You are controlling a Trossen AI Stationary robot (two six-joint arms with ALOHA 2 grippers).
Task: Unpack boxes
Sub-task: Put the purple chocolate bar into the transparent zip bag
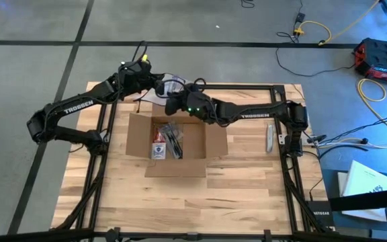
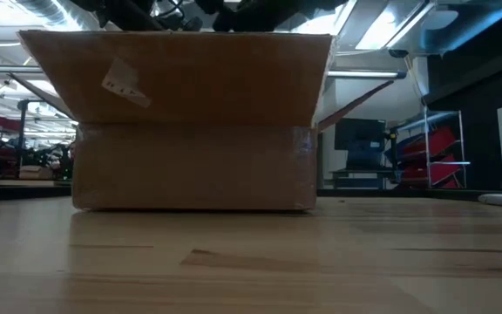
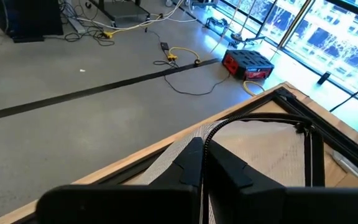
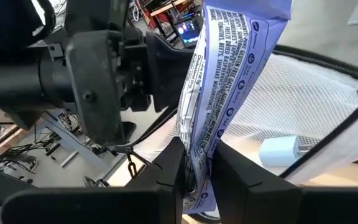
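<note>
The shallow brown cardboard box [image 1: 136, 134] stands open in the middle of the table, flaps spread; in the low view its near flap [image 2: 190, 74] stands up. Inside lie a small red-and-blue object [image 1: 158, 145] and a dark item [image 1: 175, 140]. Both grippers meet just beyond the box's far side, above the table. My left gripper [image 1: 157, 83] [image 3: 202, 163] is shut on a white mesh bag and my right gripper [image 1: 173, 101] [image 4: 196, 169] on a purple printed packet. A small pale object [image 4: 279, 151] shows behind the mesh. My left gripper pinches a thin edge of the white mesh bag between its two shut fingers; the mesh spreads away from the fingertips toward the table's right. The bag is lifted clear of the table. My right gripper pinches the purple printed packet [image 4: 197, 146] between its two fingers, which lie across the packet. The packet runs on past the fingertips toward the left gripper, and the packet is held clear of the box.
A grey hand tool [image 1: 269, 137] lies on the table to the right of the box. The black frame rails [image 1: 110, 117] run along both sides of the table. Bare wood [image 1: 247, 188] lies near and right of the box. Cables and a red case [image 1: 381, 57] sit on the floor.
</note>
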